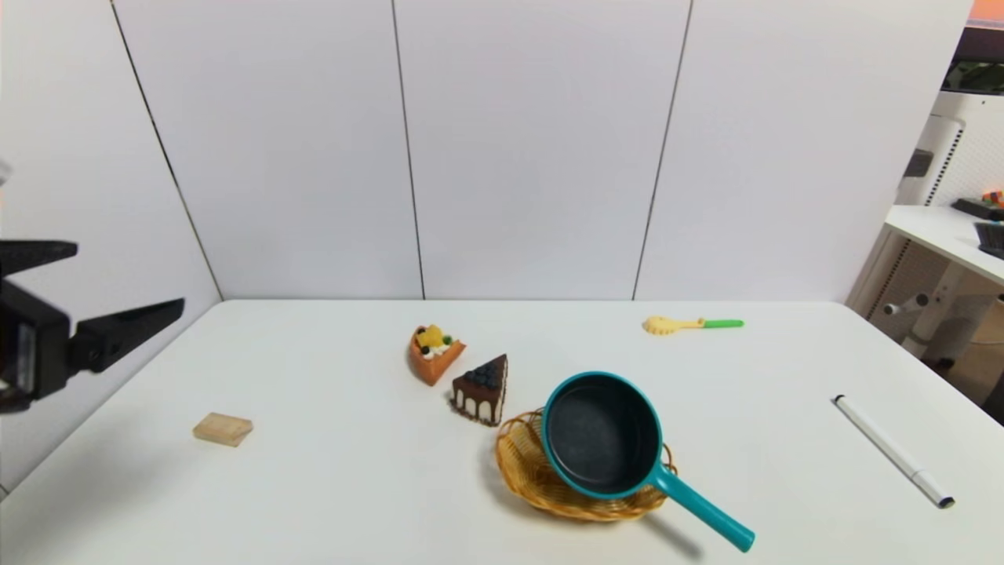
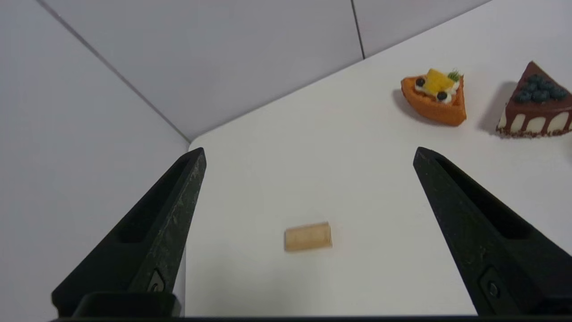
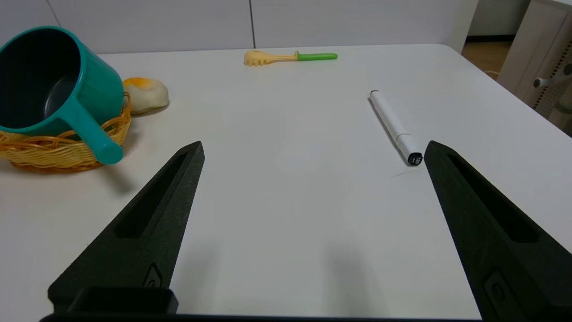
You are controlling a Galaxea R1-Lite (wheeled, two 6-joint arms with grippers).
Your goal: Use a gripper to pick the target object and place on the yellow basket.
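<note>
The teal saucepan (image 1: 602,434) rests tilted on the yellow basket (image 1: 522,463) near the table's front centre, its long handle (image 1: 702,510) sticking out past the rim toward the front right. In the right wrist view the saucepan (image 3: 96,89) leans on the basket (image 3: 53,154). My left gripper (image 1: 129,275) hangs high at the far left, well away from the pan, open and empty. In its own view the left gripper (image 2: 308,152) is spread wide over bare table. My right gripper (image 3: 313,145) is out of the head view; it stands open and empty low over the table, to the right of the basket.
A wooden block (image 1: 223,429) lies at front left, under the left gripper's view. An orange cake slice (image 1: 434,353) and a chocolate slice (image 1: 482,389) sit left of the basket. A yellow-green toy fork (image 1: 690,323) lies at the back, a white marker (image 1: 892,450) at right. A pale bun (image 3: 145,94) sits behind the basket.
</note>
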